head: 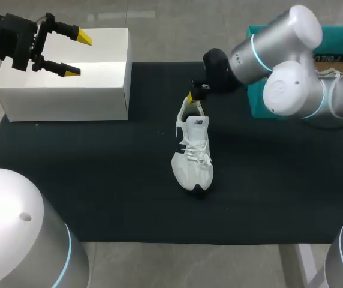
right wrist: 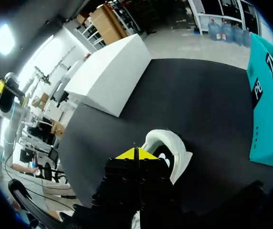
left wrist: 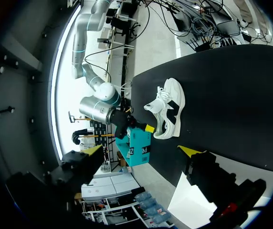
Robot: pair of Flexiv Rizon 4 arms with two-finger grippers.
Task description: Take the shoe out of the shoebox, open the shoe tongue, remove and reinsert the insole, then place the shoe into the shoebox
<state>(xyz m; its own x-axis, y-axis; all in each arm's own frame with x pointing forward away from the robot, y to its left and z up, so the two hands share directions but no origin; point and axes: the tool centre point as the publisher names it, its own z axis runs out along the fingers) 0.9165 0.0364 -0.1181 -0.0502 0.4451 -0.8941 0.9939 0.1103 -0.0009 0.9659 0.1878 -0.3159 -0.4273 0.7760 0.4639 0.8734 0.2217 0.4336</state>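
White shoe [head: 193,150] stands upright on the black-matted counter [head: 99,180], its heel against the right fingers [head: 191,96]. These are closed tip to tip at the collar; whether they pinch it cannot be told. Left fingers [head: 75,55] gape wide, holding nothing, over the white box [head: 69,90], well apart from the shoe.

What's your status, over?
Left gripper open above white box. Right gripper fingers together at shoe heel, grip unclear. Shoe upright on black mat, outside teal shoebox. Right arm overhangs shoebox.
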